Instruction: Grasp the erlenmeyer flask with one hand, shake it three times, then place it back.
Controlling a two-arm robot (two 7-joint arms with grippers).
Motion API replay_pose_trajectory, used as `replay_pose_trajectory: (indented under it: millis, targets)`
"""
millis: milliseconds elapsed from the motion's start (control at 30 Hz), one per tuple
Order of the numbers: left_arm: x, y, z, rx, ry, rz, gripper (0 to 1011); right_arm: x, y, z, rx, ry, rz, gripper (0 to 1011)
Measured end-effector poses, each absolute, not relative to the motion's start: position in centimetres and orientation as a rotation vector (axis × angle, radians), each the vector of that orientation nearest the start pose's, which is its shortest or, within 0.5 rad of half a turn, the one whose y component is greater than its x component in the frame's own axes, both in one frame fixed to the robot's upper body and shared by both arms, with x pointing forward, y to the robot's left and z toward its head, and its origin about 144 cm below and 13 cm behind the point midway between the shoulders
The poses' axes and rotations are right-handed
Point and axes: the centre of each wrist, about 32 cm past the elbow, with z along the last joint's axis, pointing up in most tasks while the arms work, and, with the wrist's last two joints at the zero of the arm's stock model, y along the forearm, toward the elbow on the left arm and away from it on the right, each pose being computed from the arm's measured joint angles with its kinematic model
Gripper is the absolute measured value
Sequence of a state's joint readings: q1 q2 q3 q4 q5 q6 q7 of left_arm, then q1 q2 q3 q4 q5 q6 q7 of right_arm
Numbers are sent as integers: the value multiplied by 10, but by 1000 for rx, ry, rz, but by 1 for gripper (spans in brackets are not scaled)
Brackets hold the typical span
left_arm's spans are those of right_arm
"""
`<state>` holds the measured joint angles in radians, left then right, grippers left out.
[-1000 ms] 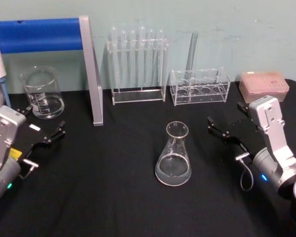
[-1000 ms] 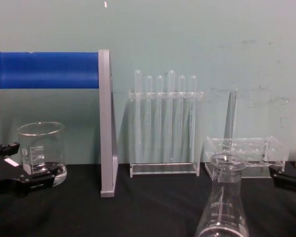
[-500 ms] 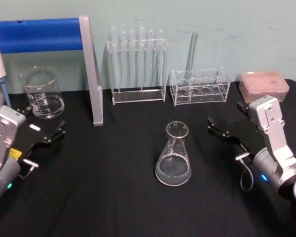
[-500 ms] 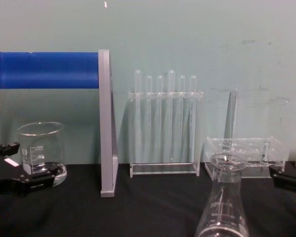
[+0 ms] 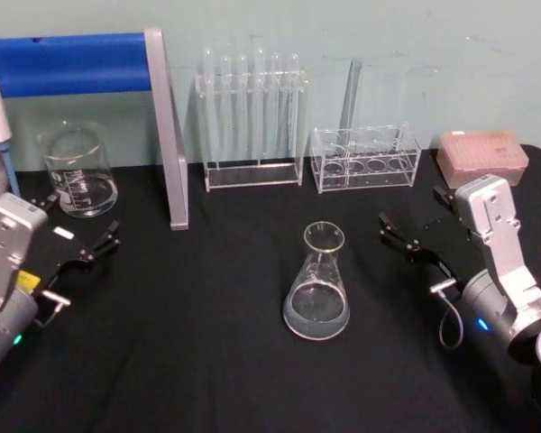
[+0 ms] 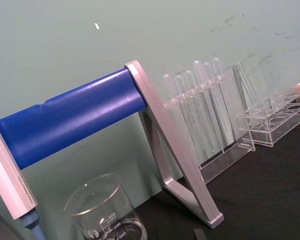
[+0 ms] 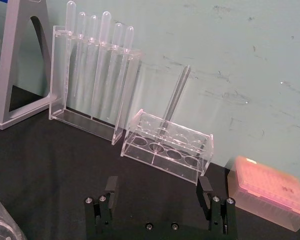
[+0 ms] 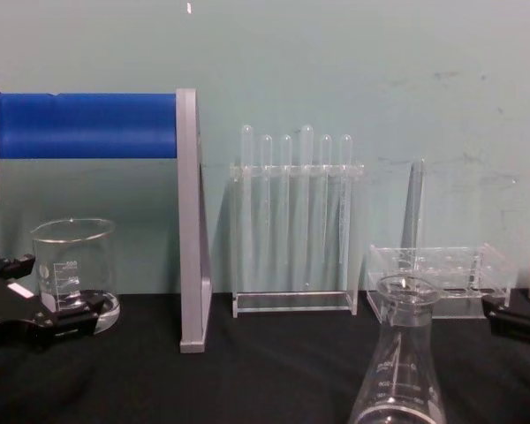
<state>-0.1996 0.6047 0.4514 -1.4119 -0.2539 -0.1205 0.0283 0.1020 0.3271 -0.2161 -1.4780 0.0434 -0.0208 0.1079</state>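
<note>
Head view shows the flask [image 5: 316, 285] standing upright on the black table [image 5: 207, 361], near the middle, untouched. To its right, apart from it, the right gripper [image 5: 415, 233] has its fingers spread wide. At the left edge the left gripper [image 5: 79, 230], fingers parted, sits just near of the beaker [image 5: 77, 170], whose white scale reads 300, 400 and 500.
</note>
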Motion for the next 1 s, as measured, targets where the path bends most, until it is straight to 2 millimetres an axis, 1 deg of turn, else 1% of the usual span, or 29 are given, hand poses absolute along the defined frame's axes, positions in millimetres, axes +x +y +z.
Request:
replay_pose_trajectory:
  millis: [1000]
  targets:
    - [489, 310, 1140, 305, -285, 1248, 1001, 482, -266, 1142, -246, -207, -1268, 1000]
